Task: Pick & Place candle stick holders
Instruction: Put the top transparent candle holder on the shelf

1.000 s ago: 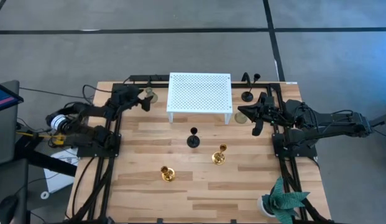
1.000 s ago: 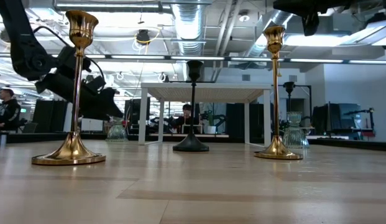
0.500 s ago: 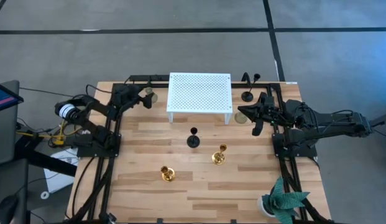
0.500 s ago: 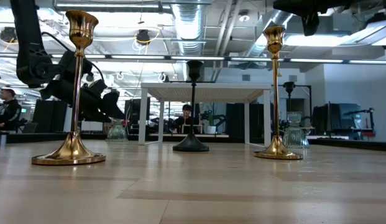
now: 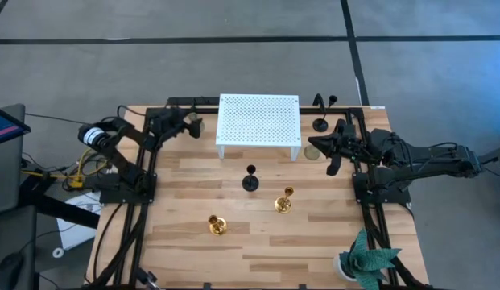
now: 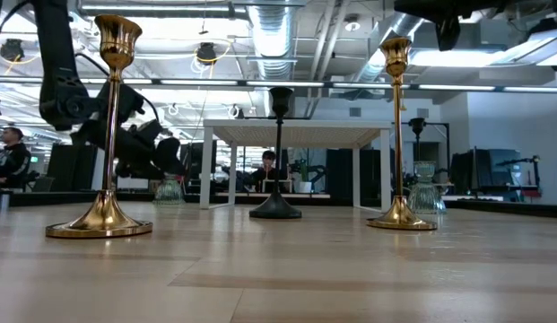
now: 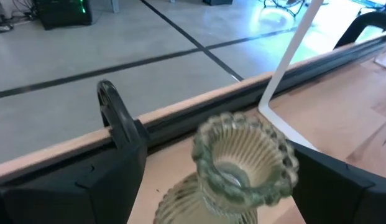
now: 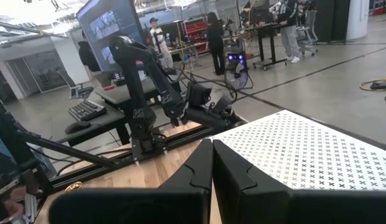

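A pale green ribbed glass holder (image 7: 242, 162) stands on its base at the table's far left (image 5: 196, 122), beside the white stand. My left gripper (image 5: 186, 122) is open, with one finger (image 7: 118, 143) on either side of the holder's cup and a clear gap to it on one side only. My right gripper (image 5: 316, 148) is shut and empty, hovering over the second green glass holder (image 6: 423, 193) at the far right. Two gold holders (image 5: 284, 201) (image 5: 216, 225) and a black one (image 5: 250, 179) stand mid-table. Another black one (image 5: 320, 123) stands at the far right.
A white perforated stand (image 5: 258, 121) on legs sits at the far middle of the table, between the two grippers. A green leafy plant in a white pot (image 5: 365, 259) stands at the near right corner. People show in the room beyond the table.
My left gripper has gone toward the far edge and the white stand, closing in on the pale green glass holder, and the arm behind it has swung up. The holders have stayed in place.
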